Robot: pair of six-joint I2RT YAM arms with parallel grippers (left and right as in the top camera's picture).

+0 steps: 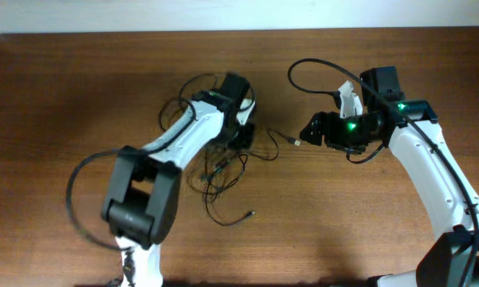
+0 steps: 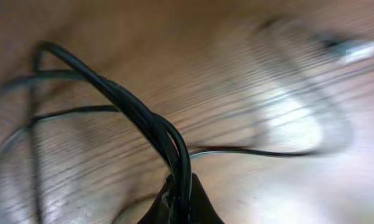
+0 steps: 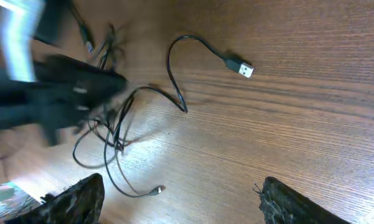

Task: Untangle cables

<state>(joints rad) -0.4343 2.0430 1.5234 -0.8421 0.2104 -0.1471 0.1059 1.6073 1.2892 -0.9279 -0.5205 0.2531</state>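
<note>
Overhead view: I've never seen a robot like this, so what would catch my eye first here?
A knot of thin black cords sprawls across the middle of the wooden table, and the left pincer is clamped shut on a bunch of them. To the right, the right pincer hangs open beside a loose silvery plug, with green lights glowing on its arm.

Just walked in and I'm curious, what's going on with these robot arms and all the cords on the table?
Two arms are working on a tangle of thin black cables on a wooden table. The left end effector is shut on a few strands. The right end effector is open and empty, near a loose cord's silvery plug. Not untangled yet.
</note>
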